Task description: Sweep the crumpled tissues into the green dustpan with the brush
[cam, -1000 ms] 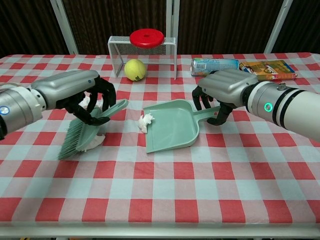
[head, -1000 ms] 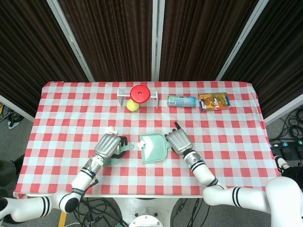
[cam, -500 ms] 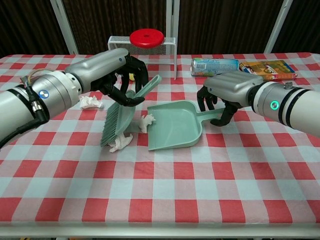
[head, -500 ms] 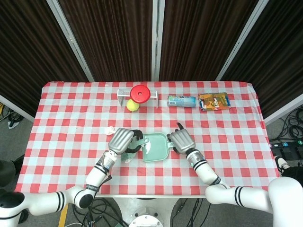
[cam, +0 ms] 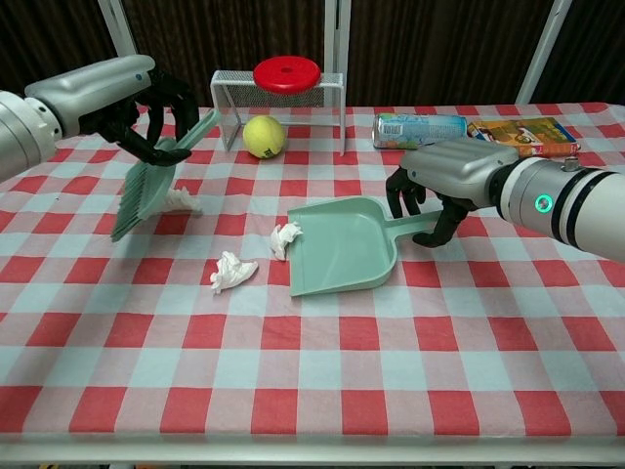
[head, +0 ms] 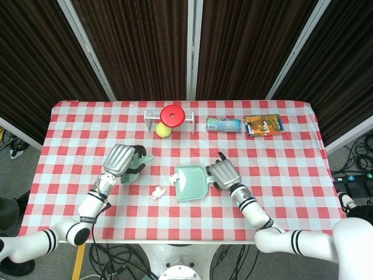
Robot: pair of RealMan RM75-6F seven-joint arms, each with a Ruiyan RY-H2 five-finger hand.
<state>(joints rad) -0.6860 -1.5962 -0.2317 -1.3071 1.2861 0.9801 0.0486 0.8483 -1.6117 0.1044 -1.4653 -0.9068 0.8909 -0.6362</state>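
Left hand [cam: 132,93]: clasps the brush [cam: 146,186], lifted, bristles hanging beside one tissue [cam: 179,199].
Right hand [cam: 439,181]: fingers wrapped on the dustpan [cam: 342,249] handle.
Tissues: one [cam: 285,238] touches the pan's lip; another [cam: 232,271] lies just left.

Two tissues [head: 157,192] beside dustpan [head: 191,184] (green)

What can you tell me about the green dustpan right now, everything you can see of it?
The green dustpan is pale green, plastic-looking, with a flat scoop, low side walls and a short handle pointing toward the robot's right. It lies flat on the checked tablecloth, mouth open toward the left and front. The right hand holds its handle. The scoop looks empty. One crumpled tissue sits against its left edge, toward the back; another tissue lies apart, further left.
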